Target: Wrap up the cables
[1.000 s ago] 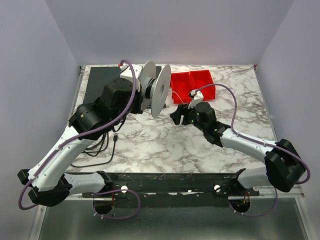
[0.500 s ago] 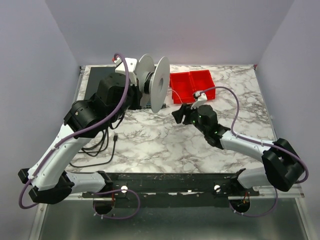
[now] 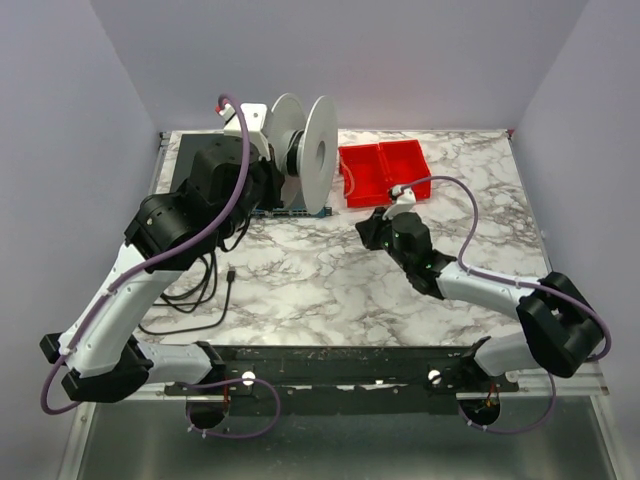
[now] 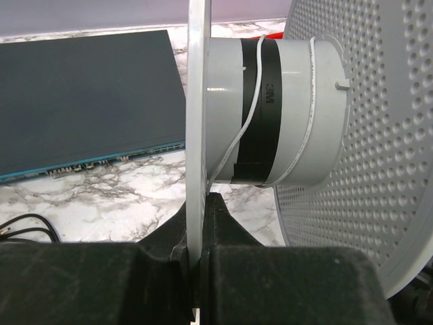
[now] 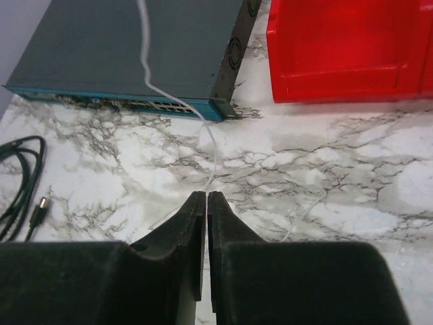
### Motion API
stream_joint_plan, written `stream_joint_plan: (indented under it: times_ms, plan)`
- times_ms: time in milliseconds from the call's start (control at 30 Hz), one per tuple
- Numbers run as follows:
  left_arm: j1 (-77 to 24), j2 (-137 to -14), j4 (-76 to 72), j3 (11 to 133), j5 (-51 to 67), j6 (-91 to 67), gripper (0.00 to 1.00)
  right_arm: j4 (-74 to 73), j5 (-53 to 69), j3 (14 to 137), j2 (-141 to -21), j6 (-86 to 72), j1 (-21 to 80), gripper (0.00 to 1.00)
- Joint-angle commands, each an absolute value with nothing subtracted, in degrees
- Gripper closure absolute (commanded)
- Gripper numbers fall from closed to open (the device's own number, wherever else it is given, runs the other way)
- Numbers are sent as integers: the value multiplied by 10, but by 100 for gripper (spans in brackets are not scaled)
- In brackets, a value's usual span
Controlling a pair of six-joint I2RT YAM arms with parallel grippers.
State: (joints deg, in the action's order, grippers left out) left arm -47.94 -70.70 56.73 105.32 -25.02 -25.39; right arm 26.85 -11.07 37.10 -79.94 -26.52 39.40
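A white spool (image 3: 305, 160) with two wide discs is held up over the table's back. My left gripper (image 4: 201, 203) is shut on the edge of its thin disc (image 4: 198, 101). The cable (image 4: 252, 115), a thin white wire, crosses the spool's black-taped hub (image 4: 277, 112) in two turns. From there it runs down over the dark box as a fine strand (image 5: 162, 91) to my right gripper (image 5: 206, 196), which is closing by it well above the marble. A loose end of the cable (image 5: 308, 213) lies to the right. In the top view the right gripper (image 3: 368, 232) sits in front of the red bins.
Two red bins (image 3: 385, 170) stand at the back centre, seen close up (image 5: 345, 51) from the right wrist. A flat dark box with a blue front edge (image 3: 205, 160) lies at the back left. Black cords (image 3: 200, 290) trail on the marble at the left.
The left arm has raised the spool slightly, turning it. The right gripper is closing by the white strand and has shifted slightly right.
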Motion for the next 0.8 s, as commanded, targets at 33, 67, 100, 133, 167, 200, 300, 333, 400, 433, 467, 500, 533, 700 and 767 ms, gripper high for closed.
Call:
stream_joint_plan:
  times_ms: [33,67,100,133,167,200,300,333,400,433,467,500,533,700,767]
  plan:
    - [-473,-714,520,1065,-301,-290,100,220,-200,393,-800,-265,447,98]
    - [-471,-715,513,1060,-308,-296,100,209,-215,399,-798,-264,460,99]
    - [-469,-715,504,1054,-313,-300,100,196,-230,404,-794,-264,476,99]
    - [-467,-715,495,1047,-314,-306,100,184,-242,409,-791,-266,487,99]
    - [-464,-714,486,1042,-309,-307,100,172,-253,413,-788,-270,497,99]
    - [-463,-717,484,1043,-307,-308,100,165,-260,412,-784,-276,503,99]
    - [-463,-719,486,1047,-305,-307,100,204,-259,378,-765,-284,505,84]
    - [-463,-717,484,1046,-305,-306,100,219,-258,372,-765,-284,505,77]
    - [-464,-715,485,1048,-302,-303,100,229,-251,375,-780,-277,504,61]
    - [-463,-714,488,1052,-301,-303,100,239,-236,378,-793,-266,504,55]
    - [-464,-715,491,1054,-300,-301,100,254,-222,381,-806,-257,504,51]
    - [-463,-715,493,1057,-297,-300,100,263,-207,388,-824,-250,504,48]
    - [-463,-714,495,1060,-295,-299,100,265,-196,402,-844,-243,504,45]
    - [-465,-713,502,1069,-291,-296,100,252,-165,472,-937,-220,504,40]
    - [-466,-713,504,1072,-290,-295,100,241,-163,495,-972,-221,504,40]
